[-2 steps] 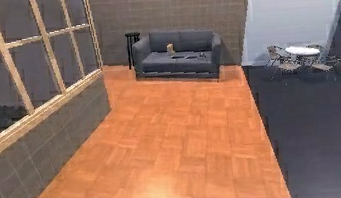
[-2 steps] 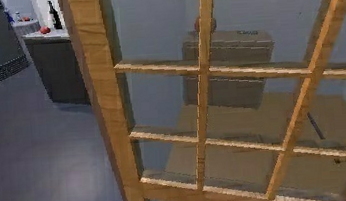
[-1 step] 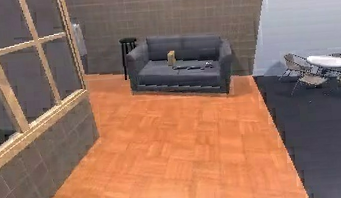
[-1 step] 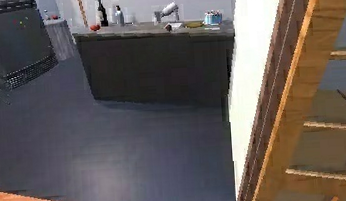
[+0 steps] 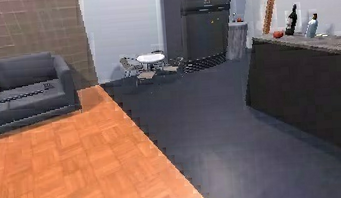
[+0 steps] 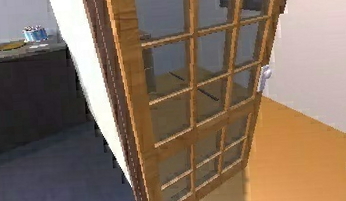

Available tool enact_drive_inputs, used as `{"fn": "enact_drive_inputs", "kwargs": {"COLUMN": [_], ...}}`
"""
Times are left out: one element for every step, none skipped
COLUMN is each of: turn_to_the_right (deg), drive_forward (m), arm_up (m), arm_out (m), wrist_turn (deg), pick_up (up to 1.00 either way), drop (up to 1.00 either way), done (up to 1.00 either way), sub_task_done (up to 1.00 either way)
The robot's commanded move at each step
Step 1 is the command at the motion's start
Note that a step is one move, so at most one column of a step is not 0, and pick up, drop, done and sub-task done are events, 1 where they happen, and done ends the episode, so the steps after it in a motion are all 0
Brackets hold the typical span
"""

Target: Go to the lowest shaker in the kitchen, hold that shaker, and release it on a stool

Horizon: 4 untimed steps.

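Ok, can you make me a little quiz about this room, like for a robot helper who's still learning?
1. True or false: the grey sofa stands on the wooden floor.
2. What stands on the dark counter? A) bottles B) a lamp C) a cat
3. Fill in: the wooden door has many glass ____.
Key: 1 true; 2 A; 3 panes.

We see satin wood parquet (image 5: pixel 63 165), a matt dark floor (image 5: pixel 210 124), a cloth sofa (image 5: pixel 21 72), and a glass-paned varnished wooden door (image 6: pixel 134 111).
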Motion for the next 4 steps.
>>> {"fn": "enact_drive_inputs", "kwargs": {"turn_to_the_right": [12.0, 0.0, 45.0, 0.0], "drive_forward": [0.00, 0.45, 0.00, 1.00], "arm_up": [0.00, 0.00, 0.00, 0.00], "arm_out": [0.00, 0.00, 0.00, 0.00], "wrist_turn": [0.0, 0.0, 0.0, 0.0], "pick_up": [0.00, 0.00, 0.00, 0.00], "drop": [0.00, 0.00, 0.00, 0.00], "done": [0.00, 0.00, 0.00, 0.00], "sub_task_done": [0.00, 0.00, 0.00, 0.00]}}
